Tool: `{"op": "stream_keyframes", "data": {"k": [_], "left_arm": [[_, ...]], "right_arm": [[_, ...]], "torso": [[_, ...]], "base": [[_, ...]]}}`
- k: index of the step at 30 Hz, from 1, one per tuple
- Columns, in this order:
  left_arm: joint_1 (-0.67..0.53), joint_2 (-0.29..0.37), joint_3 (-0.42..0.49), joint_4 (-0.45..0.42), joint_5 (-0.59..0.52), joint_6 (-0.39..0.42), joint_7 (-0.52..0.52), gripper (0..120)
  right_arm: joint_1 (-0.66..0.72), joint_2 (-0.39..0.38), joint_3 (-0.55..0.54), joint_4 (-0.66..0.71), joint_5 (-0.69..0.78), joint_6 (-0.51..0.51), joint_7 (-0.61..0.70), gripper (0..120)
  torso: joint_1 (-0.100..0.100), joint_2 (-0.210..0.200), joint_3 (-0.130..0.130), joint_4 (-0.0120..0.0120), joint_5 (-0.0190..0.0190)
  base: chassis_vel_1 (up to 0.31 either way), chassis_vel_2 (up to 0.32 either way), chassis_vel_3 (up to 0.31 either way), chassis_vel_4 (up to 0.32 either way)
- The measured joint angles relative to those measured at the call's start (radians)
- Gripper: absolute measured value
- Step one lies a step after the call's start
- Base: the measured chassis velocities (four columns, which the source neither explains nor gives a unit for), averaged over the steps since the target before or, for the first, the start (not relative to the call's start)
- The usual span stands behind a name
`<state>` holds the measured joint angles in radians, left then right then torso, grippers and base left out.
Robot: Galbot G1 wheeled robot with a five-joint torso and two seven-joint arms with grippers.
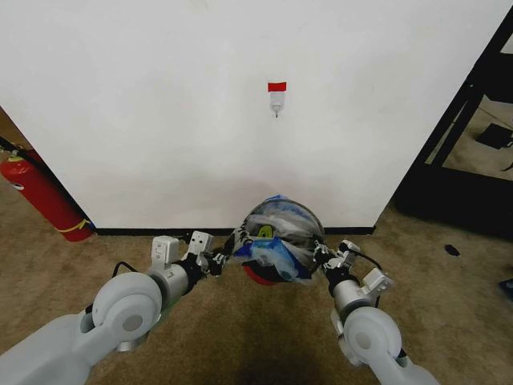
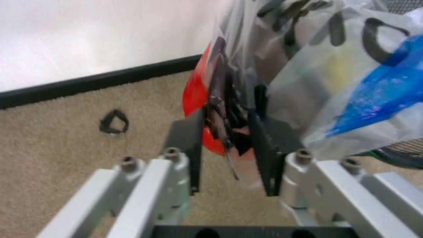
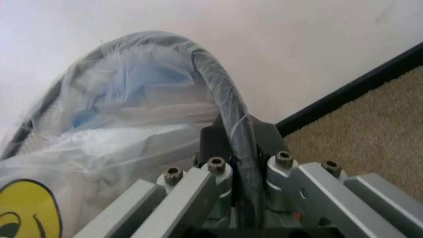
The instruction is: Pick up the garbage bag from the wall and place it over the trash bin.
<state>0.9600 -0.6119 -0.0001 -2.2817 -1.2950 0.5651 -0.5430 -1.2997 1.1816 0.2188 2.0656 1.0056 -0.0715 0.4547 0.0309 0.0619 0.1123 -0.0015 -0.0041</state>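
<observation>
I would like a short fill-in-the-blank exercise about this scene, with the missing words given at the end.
1. The garbage bag is draped over the black mesh trash ____.
2. The hook on the wall sits under a strip of ____ tape.
3. The right gripper is clamped on the covered ____ of the trash bin.
4. The left gripper has the bag's plastic between its ____.

Missing words: bin; red; rim; fingers

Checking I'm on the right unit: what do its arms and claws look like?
Both arms have smooth light-grey shells with round joint housings. The left claw and right claw have silver metal linkages with bolts, black fingers and thin black cables at the wrists.
</observation>
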Motion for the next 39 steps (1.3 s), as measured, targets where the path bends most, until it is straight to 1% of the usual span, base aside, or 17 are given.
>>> {"op": "stream_keyframes", "data": {"k": [4, 5, 10, 12, 14, 16, 19, 21, 23, 24, 25, 26, 27, 28, 32, 34, 39], "left_arm": [[-0.009, 0.023, -0.036, -0.031, 0.008, -0.002, 0.003, 49], [-0.009, 0.023, -0.036, -0.031, 0.008, -0.002, 0.003, 49], [-0.038, 0.103, -0.064, -0.105, 0.015, 0.012, 0.006, 70], [-0.037, 0.109, -0.064, -0.109, 0.016, 0.014, 0.006, 72], [-0.034, 0.137, -0.063, -0.146, 0.024, 0.019, 0.01, 82], [-0.041, 0.142, -0.055, -0.177, 0.03, 0.022, 0.016, 91], [-0.077, 0.132, -0.031, -0.194, 0.038, 0.022, 0.057, 99], [-0.085, 0.131, -0.025, -0.195, 0.043, 0.022, 0.076, 100], [-0.121, 0.127, 0.011, -0.183, 0.062, 0.02, 0.133, 100], [-0.13, 0.126, 0.018, -0.177, 0.064, 0.02, 0.145, 100], [-0.181, 0.118, 0.062, -0.15, 0.07, 0.019, 0.192, 100], [-0.206, 0.113, 0.085, -0.14, 0.071, 0.018, 0.203, 100], [-0.263, 0.099, 0.136, -0.119, 0.068, 0.018, 0.215, 100], [-0.263, 0.099, 0.136, -0.119, 0.068, 0.018, 0.215, 100], [-0.416, 0.036, 0.293, -0.054, 0.006, 0.04, 0.218, 100], [-0.454, 0.024, 0.348, -0.03, -0.005, 0.05, 0.224, 98], [-0.483, 0.006, 0.405, 0.025, -0.004, 0.063, 0.249, 98]], "right_arm": [[-0.002, 0.0, 0.004, -0.015, -0.019, -0.002, -0.001, 0], [-0.002, 0.0, 0.004, -0.015, -0.019, -0.002, -0.001, 0], [-0.012, 0.004, 0.016, -0.034, -0.049, 0.003, -0.006, 0], [-0.012, 0.004, 0.017, -0.035, -0.051, 0.004, -0.007, 0], [-0.012, 0.003, 0.021, -0.04, -0.058, 0.006, -0.009, 0], [-0.01, 0.0, 0.021, -0.044, -0.064, 0.007, -0.013, 0], [-0.006, -0.008, 0.012, -0.045, -0.068, 0.007, -0.016, 0], [-0.002, -0.011, 0.005, -0.046, -0.068, 0.007, -0.018, 0], [0.005, -0.02, -0.011, -0.045, -0.068, 0.006, -0.026, 0], [0.004, -0.021, -0.012, -0.044, -0.068, 0.006, -0.026, 0], [-0.001, -0.027, -0.015, -0.037, -0.07, 0.003, -0.028, 0], [-0.003, -0.029, -0.015, -0.035, -0.071, 0.003, -0.028, 0], [-0.007, -0.032, -0.014, -0.032, -0.073, 0.003, -0.028, 0], [-0.007, -0.032, -0.014, -0.032, -0.073, 0.003, -0.028, 0], [-0.014, -0.038, -0.01, -0.025, -0.078, 0.003, -0.028, 0], [-0.015, -0.041, -0.008, -0.022, -0.078, 0.003, -0.028, 0], [-0.015, -0.046, -0.007, -0.015, -0.075, 0.002, -0.026, 0]], "torso": [[0.0, 0.0, 0.0, 0.0, 0.0002], [0.0, 0.0, 0.0, 0.0, 0.0002], [0.0, 0.0, 0.0, -0.0001, 0.0003], [0.0, 0.0, 0.0, 0.0, 0.0003], [0.0, 0.0, 0.0, 0.0002, 0.0003], [0.0, 0.0, 0.0, 0.0002, 0.0003], [0.0, 0.0, 0.0, -0.0004, 0.0002], [0.0, 0.0, 0.0, -0.0004, 0.0002], [0.0, 0.0, 0.0, 0.0008, 0.0004], [0.0, 0.0, 0.0, 0.0008, 0.0004], [0.0, 0.0, 0.0, 0.0005, 0.0002], [0.0, 0.0, 0.0, 0.0004, 0.0002], [0.0, 0.0, 0.0, 0.0, 0.0001], [0.0, 0.0, 0.0, 0.0, 0.0001], [0.0, 0.0, 0.0, -0.0005, 0.0001], [0.0, 0.0, 0.0, -0.0003, 0.0005], [0.0, 0.0, 0.0, 0.0002, 0.0003]], "base": [[0.0, 0.0, 0.0, 0.0], [0.0, 0.0, 0.0, 0.0], [0.0, 0.0, 0.0, 0.0], [0.0, 0.0, 0.0, 0.0], [0.0, 0.0, 0.0, 0.0], [0.0, 0.0, 0.0, 0.0], [0.0, 0.0, 0.0, 0.0], [0.0, 0.0, 0.0, 0.0], [0.0, 0.0, 0.0, 0.0], [0.0, 0.0, 0.0, 0.0], [0.0, 0.0, 0.0, 0.0], [0.0, 0.0, 0.0, 0.0], [0.0, 0.0, 0.0, 0.0], [0.0, 0.0, 0.0, 0.0], [0.0, 0.0, 0.0, 0.0], [0.0, 0.0, 0.0, 0.0], [0.0, 0.0, 0.0, 0.0]]}}
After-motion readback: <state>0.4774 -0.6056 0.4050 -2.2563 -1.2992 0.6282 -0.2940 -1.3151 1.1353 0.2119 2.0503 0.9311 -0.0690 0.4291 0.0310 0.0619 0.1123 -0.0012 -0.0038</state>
